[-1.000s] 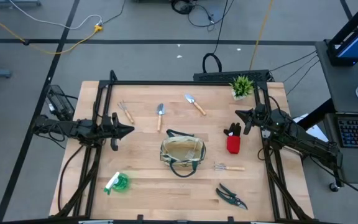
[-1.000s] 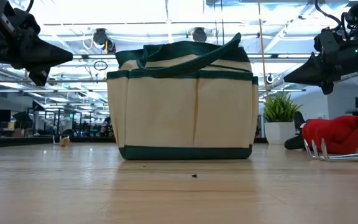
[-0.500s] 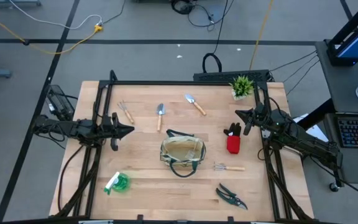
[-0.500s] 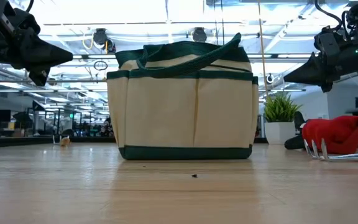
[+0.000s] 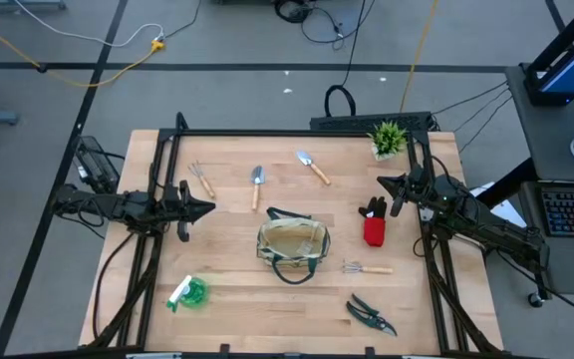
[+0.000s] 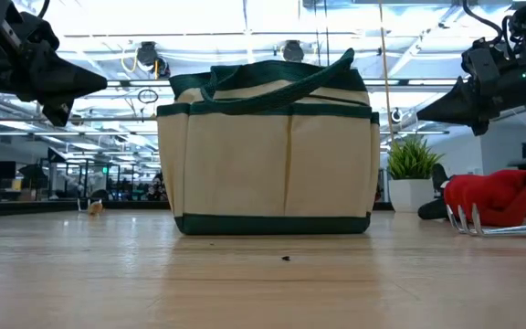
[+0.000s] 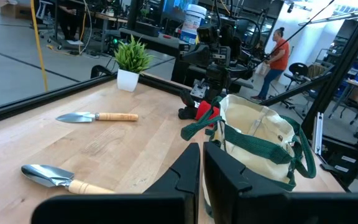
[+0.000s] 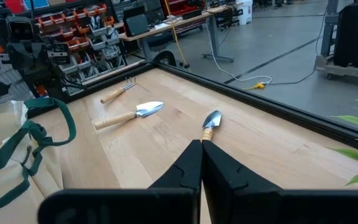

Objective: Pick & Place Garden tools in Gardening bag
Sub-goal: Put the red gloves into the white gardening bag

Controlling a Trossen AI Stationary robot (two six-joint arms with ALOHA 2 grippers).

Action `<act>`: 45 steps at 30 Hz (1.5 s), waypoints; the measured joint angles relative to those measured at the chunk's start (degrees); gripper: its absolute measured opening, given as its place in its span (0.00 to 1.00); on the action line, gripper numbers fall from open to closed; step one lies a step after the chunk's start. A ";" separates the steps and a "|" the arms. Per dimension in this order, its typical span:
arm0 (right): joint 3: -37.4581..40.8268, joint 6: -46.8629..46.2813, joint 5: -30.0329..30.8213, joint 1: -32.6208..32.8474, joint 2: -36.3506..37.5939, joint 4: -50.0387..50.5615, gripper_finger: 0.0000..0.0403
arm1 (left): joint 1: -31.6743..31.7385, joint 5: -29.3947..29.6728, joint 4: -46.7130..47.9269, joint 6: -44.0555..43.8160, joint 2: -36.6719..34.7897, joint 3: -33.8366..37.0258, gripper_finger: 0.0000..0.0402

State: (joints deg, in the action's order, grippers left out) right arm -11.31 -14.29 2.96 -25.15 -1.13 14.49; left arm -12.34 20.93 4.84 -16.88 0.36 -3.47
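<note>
Both hovering, pressed together — left claw [image 5: 207, 208], right claw [image 5: 383, 182]. Judging trowel [image 5: 314, 167] stiff, light — taking wooden handle; gardening bag [image 5: 292, 246] soft, floppy.

left arm [image 5: 118, 206]: black, jointed, cabled | right arm [image 5: 471, 219]: black, jointed | fingers [image 7: 188, 171]: dark, tapered
</note>
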 joint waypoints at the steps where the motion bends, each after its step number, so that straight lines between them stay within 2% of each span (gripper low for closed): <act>1: 0.00 -0.02 0.00 0.02 0.00 -0.08 0.00 | 0.00 0.05 0.02 0.72 0.00 0.01 0.06; 5: 0.00 -0.02 0.00 0.02 0.00 -0.09 0.00 | -0.01 0.47 0.00 7.31 0.00 -0.01 0.06; 8: -0.02 -0.25 -0.08 0.02 0.00 -0.09 0.00 | -0.01 0.55 0.00 7.68 0.00 -0.01 0.06; 11: 0.00 -5.41 -0.10 0.02 0.00 -0.30 0.00 | -0.04 1.90 -0.02 8.19 0.00 0.00 0.06; 14: -0.01 -8.38 0.05 0.01 0.00 -1.05 0.00 | -0.02 3.33 -0.26 8.20 0.00 0.01 0.06; 19: 0.00 -6.26 0.13 0.02 -0.02 -0.94 0.00 | -0.02 3.36 -0.33 7.76 0.00 0.03 0.06; 28: 0.00 -13.78 -0.02 0.02 -0.07 -0.90 0.00 | -0.02 5.11 -0.56 7.47 0.00 0.03 0.06; 36: 0.00 -14.68 0.00 0.02 -0.17 -0.86 0.00 | -0.02 5.17 -2.05 5.04 -0.02 0.05 0.06; 41: 0.00 -18.01 0.07 0.01 -0.52 -0.80 0.04 | -0.02 5.49 -2.43 2.78 -0.02 0.05 0.06; 45: 0.00 -17.99 0.20 0.02 -1.19 -0.82 0.08 | 0.01 9.28 -4.11 2.59 -0.01 0.05 0.06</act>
State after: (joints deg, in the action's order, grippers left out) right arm -11.31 -32.28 3.16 -25.13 -2.32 13.66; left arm -12.34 30.21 0.73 -14.29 0.35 -3.42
